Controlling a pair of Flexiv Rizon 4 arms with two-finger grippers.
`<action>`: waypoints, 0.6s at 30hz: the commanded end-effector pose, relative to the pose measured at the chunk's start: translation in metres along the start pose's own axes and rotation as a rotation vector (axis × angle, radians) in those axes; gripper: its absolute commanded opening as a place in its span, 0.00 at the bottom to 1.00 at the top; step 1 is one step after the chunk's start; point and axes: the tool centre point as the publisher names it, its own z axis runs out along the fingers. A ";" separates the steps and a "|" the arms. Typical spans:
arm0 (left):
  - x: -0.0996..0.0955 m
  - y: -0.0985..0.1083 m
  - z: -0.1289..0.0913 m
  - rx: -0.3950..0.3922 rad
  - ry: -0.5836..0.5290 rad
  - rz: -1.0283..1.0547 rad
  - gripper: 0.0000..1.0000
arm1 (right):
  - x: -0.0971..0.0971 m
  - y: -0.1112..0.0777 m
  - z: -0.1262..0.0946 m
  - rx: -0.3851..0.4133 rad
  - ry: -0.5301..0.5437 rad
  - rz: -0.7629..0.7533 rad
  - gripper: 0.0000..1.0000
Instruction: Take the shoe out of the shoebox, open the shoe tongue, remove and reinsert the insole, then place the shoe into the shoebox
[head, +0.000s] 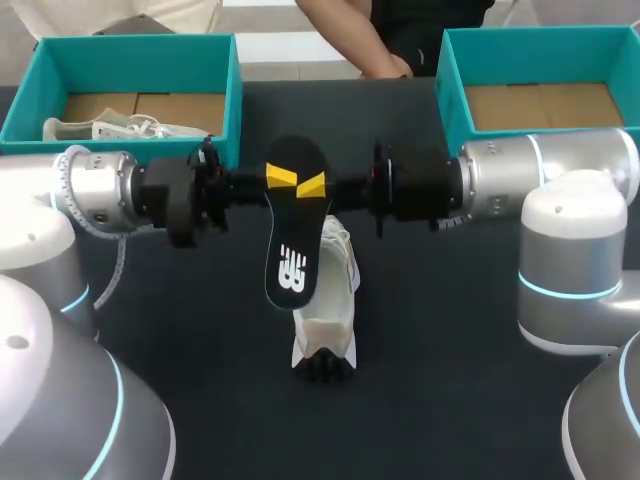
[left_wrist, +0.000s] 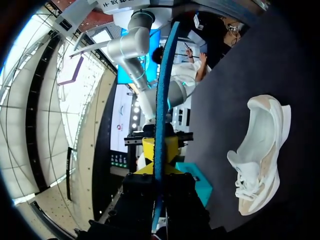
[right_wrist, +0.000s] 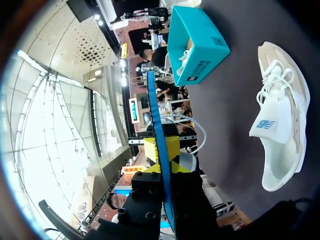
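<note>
The insole (head: 290, 250) hangs in the air above the shoe (head: 335, 300), pinched at its upper end from two sides. The left claw (head: 283, 177) and the right claw (head: 312, 185) are both closed on it, their yellow tips almost touching. The shoe stands on the dark worktop (head: 450, 350), held by nothing.

The danger, I think, is in the handover: if one claw lets go while the other grips only the edge, the soft insole may swing or slip out. Also, pushing it down into a free shoe could tip the shoe or slide it away, so the insole folds at the opening.
</note>
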 end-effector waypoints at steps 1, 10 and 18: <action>-0.001 -0.001 0.001 -0.001 0.007 -0.011 0.00 | -0.001 -0.001 0.003 0.003 0.000 -0.005 0.07; 0.002 -0.008 -0.017 0.010 -0.007 -0.111 0.00 | -0.007 -0.001 -0.038 -0.099 0.033 -0.085 1.00; 0.004 -0.020 -0.028 0.068 -0.035 -0.255 0.00 | 0.005 -0.003 -0.057 0.000 0.021 -0.523 1.00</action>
